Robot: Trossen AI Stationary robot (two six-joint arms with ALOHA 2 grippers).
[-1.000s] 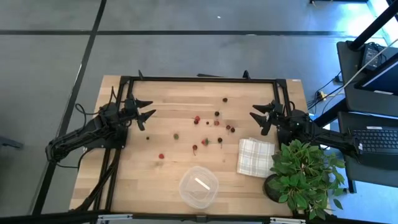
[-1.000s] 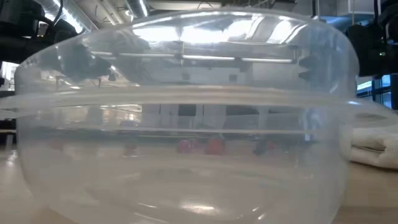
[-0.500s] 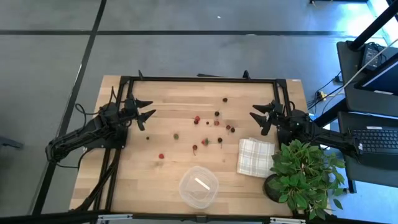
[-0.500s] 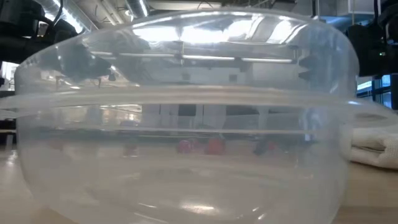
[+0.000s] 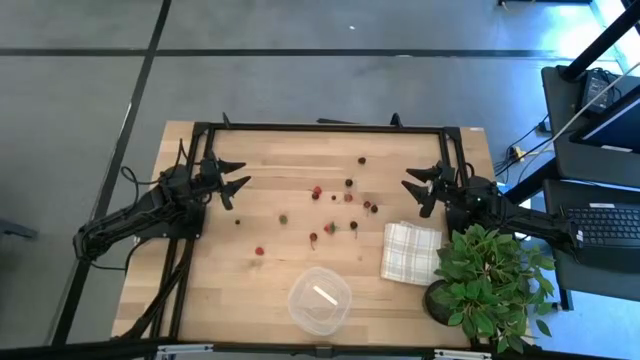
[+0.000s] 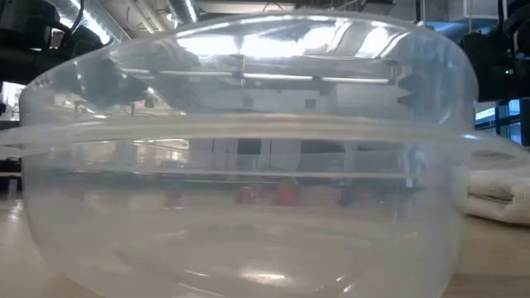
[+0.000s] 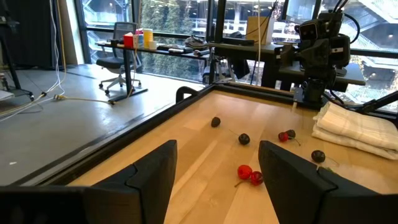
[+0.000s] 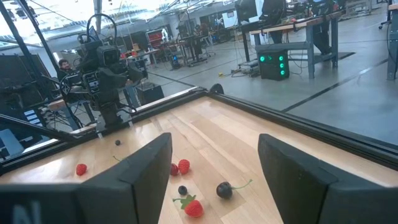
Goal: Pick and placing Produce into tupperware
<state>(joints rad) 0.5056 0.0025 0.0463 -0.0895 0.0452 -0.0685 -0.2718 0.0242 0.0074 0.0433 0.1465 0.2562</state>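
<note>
Small red, dark and green produce pieces [image 5: 335, 205] lie scattered on the middle of the wooden table; some show in the left wrist view [image 7: 249, 175] and the right wrist view [image 8: 193, 207]. The clear round tupperware [image 5: 319, 300] stands on its base near the table's near edge and fills the low view [image 6: 248, 157]. My left gripper [image 5: 232, 182] hovers open over the table's left part. My right gripper [image 5: 414, 187] hovers open over the right part. Both point toward the produce.
A folded white checked cloth [image 5: 410, 251] lies right of the produce. A leafy potted plant [image 5: 487, 285] stands at the table's near right corner. A black frame [image 5: 320, 127] runs along the far edge. Bare wood lies between the tupperware and the produce.
</note>
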